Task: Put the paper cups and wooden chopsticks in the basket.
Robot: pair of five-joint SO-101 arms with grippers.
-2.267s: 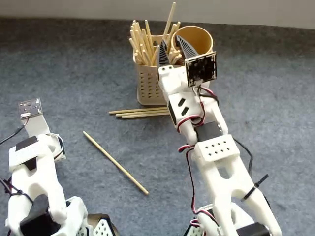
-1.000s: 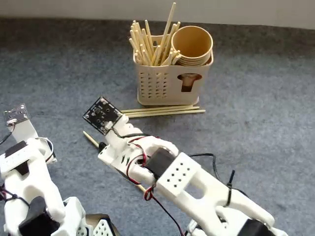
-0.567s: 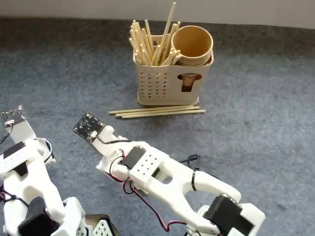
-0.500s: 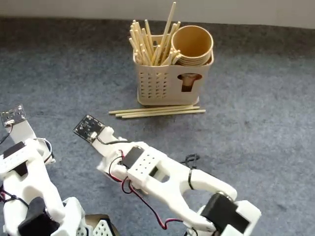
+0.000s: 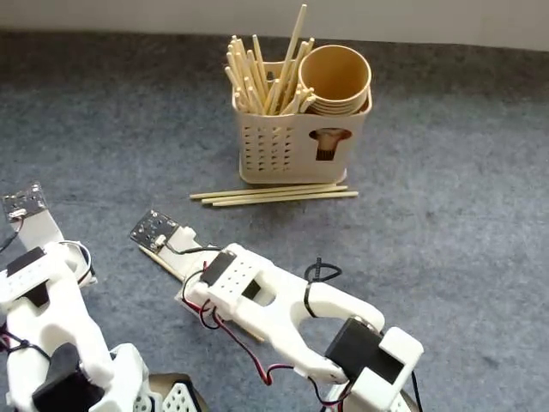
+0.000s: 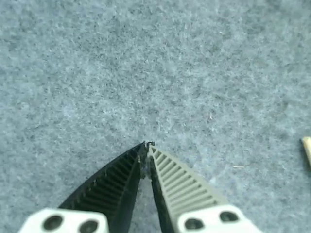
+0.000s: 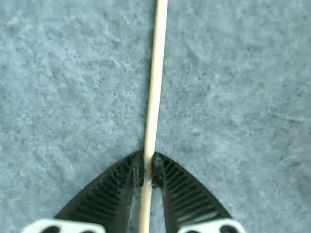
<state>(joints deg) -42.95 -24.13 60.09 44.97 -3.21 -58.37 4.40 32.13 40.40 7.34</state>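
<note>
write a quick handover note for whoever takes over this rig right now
Right gripper: shut on a single pale wooden chopstick that appears to lie on the grey carpet.
Left gripper: shut, empty, over bare carpet.
Done: stack of brown paper cups and a bunch of wooden chopsticks stand in the cream perforated plastic basket.
To do: lift the gripped chopstick into the basket, then the few loose wooden chopsticks lying on the carpet beside the basket, on the arms' side.

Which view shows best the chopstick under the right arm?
The right wrist view: the chopstick runs clearly into the right gripper. High view: the arm covers most of it. Left wrist view: perhaps its tip.
</note>
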